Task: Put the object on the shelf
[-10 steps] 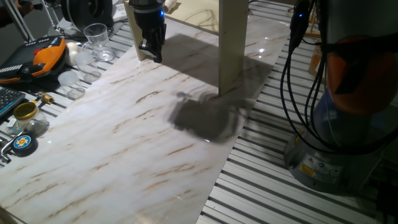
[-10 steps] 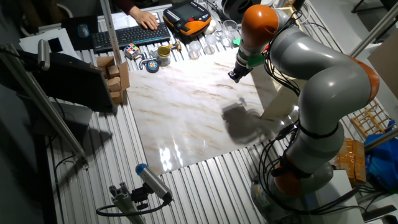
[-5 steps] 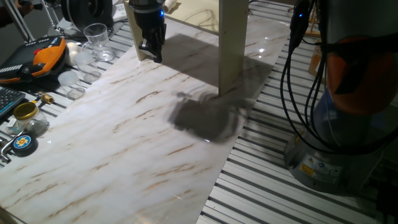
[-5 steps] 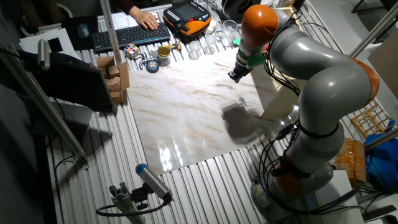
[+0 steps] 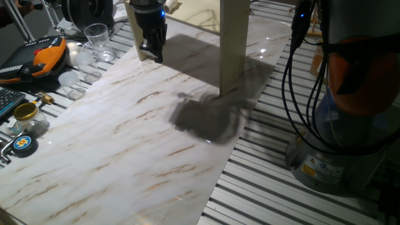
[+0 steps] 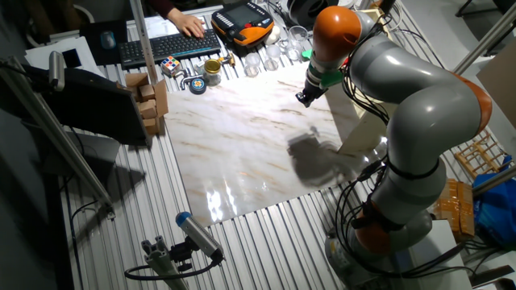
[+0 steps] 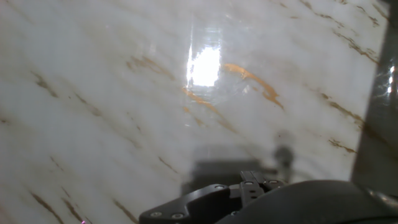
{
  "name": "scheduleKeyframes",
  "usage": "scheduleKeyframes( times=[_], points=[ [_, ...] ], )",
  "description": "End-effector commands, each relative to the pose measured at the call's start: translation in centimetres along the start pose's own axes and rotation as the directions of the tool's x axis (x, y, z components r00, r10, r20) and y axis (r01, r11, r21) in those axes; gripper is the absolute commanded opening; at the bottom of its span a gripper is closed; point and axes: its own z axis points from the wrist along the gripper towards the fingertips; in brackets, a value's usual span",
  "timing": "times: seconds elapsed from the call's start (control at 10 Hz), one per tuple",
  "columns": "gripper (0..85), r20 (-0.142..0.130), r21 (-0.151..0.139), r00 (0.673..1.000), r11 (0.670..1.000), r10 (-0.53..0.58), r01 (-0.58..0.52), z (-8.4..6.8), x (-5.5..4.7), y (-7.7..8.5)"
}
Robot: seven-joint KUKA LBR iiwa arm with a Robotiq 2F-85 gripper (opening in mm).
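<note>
Desk (image 5: 125, 156): pale marble slab with brown veins, bare across the near part, which lies well out from the shelf (image 5: 234, 44). Brass-lidded jar (image 5: 26, 112) sits off the slab's edge, well apart from the shelf. A dark shadow lies on the marble just in front of the shelf's panel leg.

Hand (image 5: 154, 49) hangs above the slab near that leg, to its side, pointing down. The hand view shows only marble and glare beneath it. Fingers are dark and small in both fixed views, but they are pressed together, pinching nothing.

Object: not found in any view, neither on the slab nor on the visible part of the shelf. Its bearing from the hand and its long axis cannot be read. Judgement: it is out of frame.

Drinking glass (image 5: 98, 37) stands beyond the hand, farther from the shelf, among clutter.
</note>
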Motion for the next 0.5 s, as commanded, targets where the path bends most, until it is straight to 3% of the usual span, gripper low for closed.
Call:
scheduleKeyframes(
  times=[0.0, 0.4],
  points=[
    [0.0, -0.001, -0.001, 1.0, 1.0, 0.0, 0.0, 0.04, 0.0, -0.04],
    [0.0, -0.003, 0.003, 1.0, 1.0, 0.002, -0.002, -0.16, 0.06, -0.18]
  ],
)
